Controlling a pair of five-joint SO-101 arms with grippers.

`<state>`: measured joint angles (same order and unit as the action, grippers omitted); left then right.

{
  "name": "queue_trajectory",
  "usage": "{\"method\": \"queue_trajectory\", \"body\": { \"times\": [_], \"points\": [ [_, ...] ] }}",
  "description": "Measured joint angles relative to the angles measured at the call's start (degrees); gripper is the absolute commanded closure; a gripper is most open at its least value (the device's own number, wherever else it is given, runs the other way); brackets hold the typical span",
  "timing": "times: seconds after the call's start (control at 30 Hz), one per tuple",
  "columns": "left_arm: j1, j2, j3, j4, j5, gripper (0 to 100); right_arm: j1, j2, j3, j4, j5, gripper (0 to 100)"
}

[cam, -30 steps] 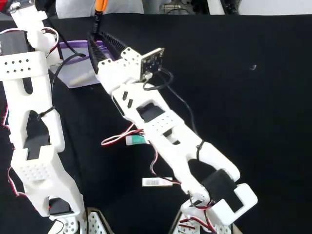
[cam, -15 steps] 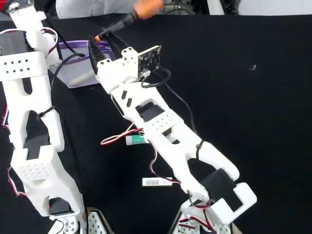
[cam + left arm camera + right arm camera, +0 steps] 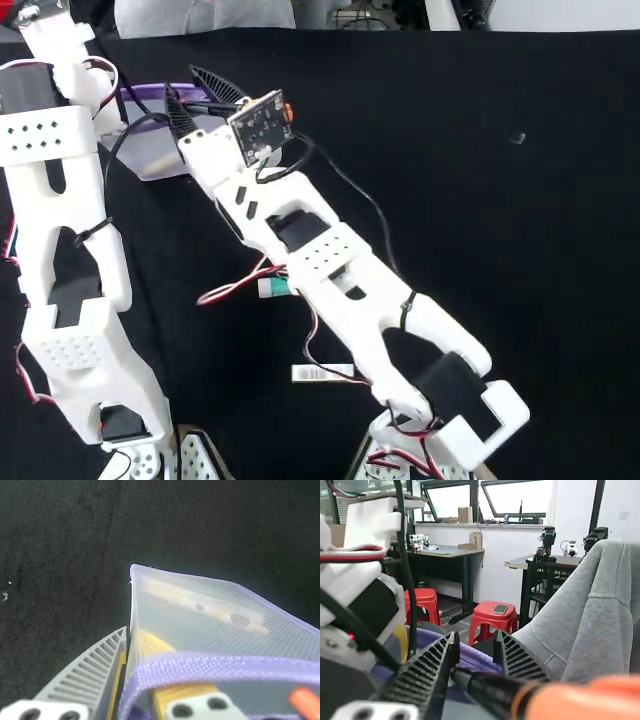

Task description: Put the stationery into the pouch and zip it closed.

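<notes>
The pouch (image 3: 210, 630) is translucent white mesh with a purple rim. In the high view the pouch (image 3: 150, 155) lies at the back left of the black table. My left gripper (image 3: 131, 652) is shut on the pouch's rim, with its grey ribbed finger (image 3: 85, 685) on the outside. My right gripper (image 3: 182, 82) hovers just over the pouch mouth, part open around a black pen (image 3: 215, 103) that lies nearly level, its orange end (image 3: 287, 105) pointing away from the pouch. In the right wrist view the pen (image 3: 485, 692) sits between the black ribbed fingers (image 3: 427, 672) of my right gripper (image 3: 476, 639).
A small green and white item (image 3: 276, 287) lies on the table under the right arm, beside loose red and white wires. A white label strip (image 3: 322, 372) lies nearer the arm bases. The right half of the black table (image 3: 520, 250) has open room.
The pen stood upright in my right gripper, then tipped over and now lies nearly level. The right gripper has turned and shifted left toward the pouch. The left arm has stayed still.
</notes>
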<state>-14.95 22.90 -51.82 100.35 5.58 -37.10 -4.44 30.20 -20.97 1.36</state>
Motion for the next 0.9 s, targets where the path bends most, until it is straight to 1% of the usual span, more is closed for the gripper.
{"method": "queue_trajectory", "body": {
  "times": [0.1, 0.17, 0.4, 0.5, 0.7, 0.9],
  "points": [
    [0.00, 0.00, 0.00, 0.00, 0.00, 97, -0.18, -0.53, -1.32, 2.55, 0.18, 88.4],
    [0.00, 0.00, 0.00, 0.00, 0.09, 97, -0.62, -1.14, -3.43, 6.51, 0.18, 88.3],
    [0.00, 0.00, 0.00, 0.00, 0.18, 97, -1.14, -1.14, -20.13, 31.21, 0.18, 88.1],
    [0.00, 0.00, 0.00, 0.00, 0.18, 97, -1.23, 1.41, -28.31, 40.26, 0.18, 88.1],
    [0.00, 0.00, 0.00, 0.00, 0.18, 97, -0.88, 4.92, -39.91, 52.75, 0.35, 88.1],
    [-0.97, 0.00, 0.00, 0.00, 0.18, 97, 3.16, 3.25, -47.21, 63.74, 0.35, 88.1]
  ]
}}
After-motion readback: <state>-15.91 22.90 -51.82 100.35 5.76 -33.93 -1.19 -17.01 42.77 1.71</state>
